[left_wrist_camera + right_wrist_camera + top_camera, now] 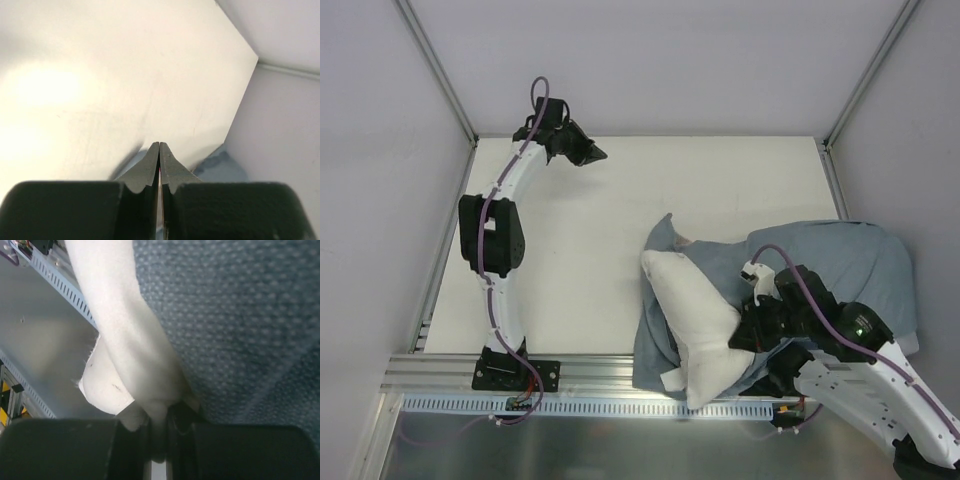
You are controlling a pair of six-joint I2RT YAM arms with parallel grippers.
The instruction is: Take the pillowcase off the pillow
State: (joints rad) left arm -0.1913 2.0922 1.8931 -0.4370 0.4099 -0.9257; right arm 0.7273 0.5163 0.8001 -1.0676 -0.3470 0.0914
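Observation:
The white pillow lies at the near right of the table, its near end over the front rail, on top of the slate-blue pillowcase, which spreads limp to the right and under it. My right gripper is shut on the pillow's fabric; the right wrist view shows white pillow cloth pinched between the jaws, with the pillowcase beside it. My left gripper is shut and empty, raised over the far left of the table; its closed fingertips show in the left wrist view.
The white table is walled by pale panels with metal posts at the far corners. An aluminium rail and perforated strip run along the near edge. The left arm stands along the left side.

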